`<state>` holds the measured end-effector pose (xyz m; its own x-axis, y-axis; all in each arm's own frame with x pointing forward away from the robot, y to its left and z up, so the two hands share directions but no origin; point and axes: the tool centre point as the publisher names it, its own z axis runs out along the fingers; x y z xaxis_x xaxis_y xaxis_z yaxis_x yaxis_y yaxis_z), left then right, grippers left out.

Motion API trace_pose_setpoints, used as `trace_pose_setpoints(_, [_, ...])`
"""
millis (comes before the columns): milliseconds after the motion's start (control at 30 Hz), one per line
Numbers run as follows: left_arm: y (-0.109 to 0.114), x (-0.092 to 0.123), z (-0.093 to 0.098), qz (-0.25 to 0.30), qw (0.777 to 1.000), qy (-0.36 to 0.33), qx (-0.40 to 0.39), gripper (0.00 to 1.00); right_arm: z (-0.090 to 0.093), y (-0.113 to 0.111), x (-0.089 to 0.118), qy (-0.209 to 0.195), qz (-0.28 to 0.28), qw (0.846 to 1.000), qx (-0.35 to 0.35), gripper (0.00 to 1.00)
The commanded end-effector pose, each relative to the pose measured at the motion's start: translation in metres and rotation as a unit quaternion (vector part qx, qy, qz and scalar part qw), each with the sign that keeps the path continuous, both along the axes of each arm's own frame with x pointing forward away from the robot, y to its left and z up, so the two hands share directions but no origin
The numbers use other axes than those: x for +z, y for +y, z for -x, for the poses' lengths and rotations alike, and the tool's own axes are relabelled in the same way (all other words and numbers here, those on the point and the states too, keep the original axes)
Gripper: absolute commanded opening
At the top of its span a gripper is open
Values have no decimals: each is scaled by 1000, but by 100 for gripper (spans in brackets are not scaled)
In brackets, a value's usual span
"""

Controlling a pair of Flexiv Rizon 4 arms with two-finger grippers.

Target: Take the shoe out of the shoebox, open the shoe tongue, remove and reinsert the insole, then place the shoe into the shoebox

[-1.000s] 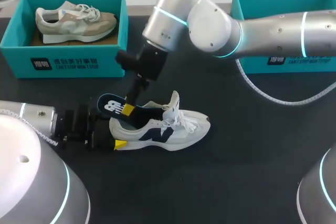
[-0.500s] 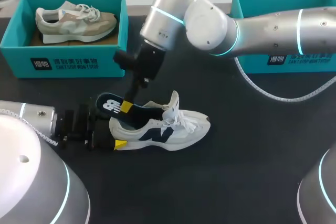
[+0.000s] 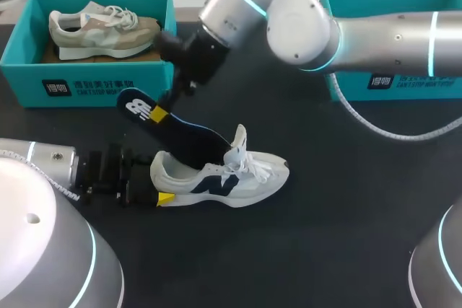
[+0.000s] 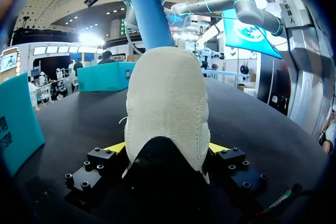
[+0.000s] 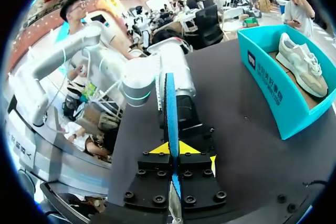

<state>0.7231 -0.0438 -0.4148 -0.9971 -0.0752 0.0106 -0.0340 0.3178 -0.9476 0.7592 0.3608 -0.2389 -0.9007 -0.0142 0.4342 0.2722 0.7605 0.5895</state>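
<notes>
Shoe (image 3: 231,177), white and navy, stands on its sole near the middle of the bench (image 3: 325,236), toe toward the right edge. The right arm (image 3: 375,34) comes in from the far right edge, crosses the middle and bends down over the shoe's heel. The left arm (image 3: 43,171) lies low along the near left edge, level with the heel. A shoebox (image 3: 86,86) at the far left corner holds a beige shoe (image 3: 105,28); a second shoebox (image 3: 404,84) sits at the far right. The insole (image 3: 184,135) slants upward, heel end raised and forepart inside the shoe's opening, probably part-way through removal. The left gripper (image 4: 167,148) clamps the heel from both sides, evidently to anchor the shoe. The right gripper (image 5: 173,149) pinches the insole's raised end edge-on between its tips.
</notes>
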Motion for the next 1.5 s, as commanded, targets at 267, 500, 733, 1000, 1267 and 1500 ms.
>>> trace_pose_setpoints(267, [-1, -1, 0, 0, 1000, 0, 0, 0, 5, -6, 5, -16, 5, 1000, -13, 0])
trace_pose_setpoints(500, [-1, -1, 0, 0, 1000, 0, 0, 0, 0, -1, 12, 0, -23, 1000, -19, 0])
trace_pose_setpoints(733, [-1, -1, 0, 0, 1000, 0, 0, 0, -12, 0, 52, 19, -82, 995, -55, 0])
trace_pose_setpoints(1000, [-1, -1, 0, 0, 1000, 0, 0, 0, -23, -11, 99, -5, -105, 992, -73, 0])
trace_pose_setpoints(1267, [-1, -1, 0, 0, 1000, 0, 0, 0, -31, -24, 137, -39, -104, 990, -84, 0])
trace_pose_setpoints(1500, [-1, -1, 0, 0, 1000, 0, 0, 0, -31, -24, 137, -39, -104, 990, -84, 0])
